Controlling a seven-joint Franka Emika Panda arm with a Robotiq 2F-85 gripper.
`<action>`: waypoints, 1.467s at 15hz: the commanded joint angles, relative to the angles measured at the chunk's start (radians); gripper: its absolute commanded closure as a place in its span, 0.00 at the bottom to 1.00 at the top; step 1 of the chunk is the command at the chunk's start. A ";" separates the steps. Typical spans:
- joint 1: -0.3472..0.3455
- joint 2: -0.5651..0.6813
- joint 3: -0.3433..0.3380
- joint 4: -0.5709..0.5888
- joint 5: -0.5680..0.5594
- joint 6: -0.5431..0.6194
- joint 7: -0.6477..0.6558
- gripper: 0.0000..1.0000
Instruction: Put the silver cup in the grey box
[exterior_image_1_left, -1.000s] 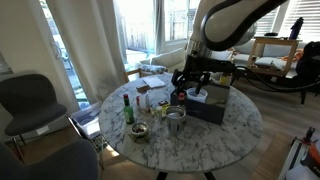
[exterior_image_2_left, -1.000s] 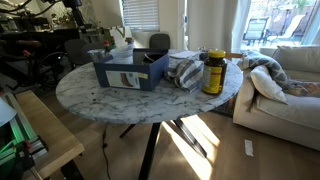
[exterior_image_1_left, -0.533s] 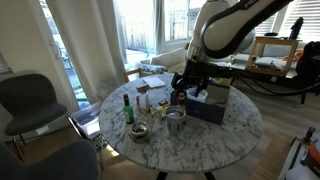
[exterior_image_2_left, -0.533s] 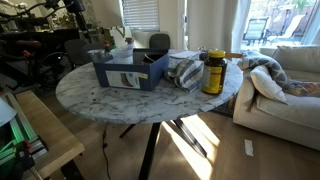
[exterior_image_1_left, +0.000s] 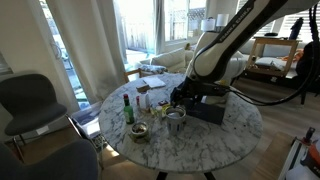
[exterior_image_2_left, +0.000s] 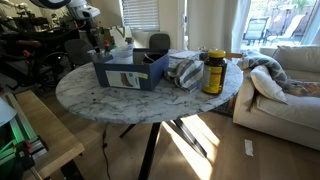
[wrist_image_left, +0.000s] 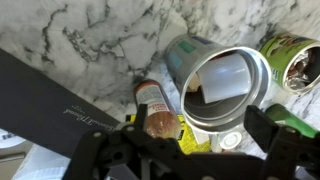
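The silver cup (exterior_image_1_left: 176, 119) stands on the marble table beside the grey box (exterior_image_1_left: 207, 108). In the wrist view the cup (wrist_image_left: 226, 84) shows its wide round rim from above, just ahead of my fingers. My gripper (wrist_image_left: 200, 126) is open and empty, its two fingers spread to either side above the cup's rim, apart from it. In an exterior view my gripper (exterior_image_1_left: 181, 100) hangs low just above the cup, at the box's near corner. In an exterior view the grey box (exterior_image_2_left: 130, 70) hides the cup's lower part.
A small bottle with a red label (wrist_image_left: 154, 105) lies next to the cup, by my left finger. A green bottle (exterior_image_1_left: 128, 108) and a short open can (exterior_image_1_left: 140, 131) stand nearby. A yellow jar (exterior_image_2_left: 213, 72) and a cloth (exterior_image_2_left: 184, 70) sit beyond the box.
The arm has bent forward and come down; my gripper has dropped from above the box to just over the silver cup. The objects have not moved.
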 joint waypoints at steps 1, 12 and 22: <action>0.037 0.060 -0.025 0.026 0.072 0.022 -0.103 0.13; 0.015 0.023 -0.041 0.007 0.009 -0.087 -0.084 1.00; 0.098 -0.439 -0.070 -0.123 0.166 -0.116 -0.228 0.99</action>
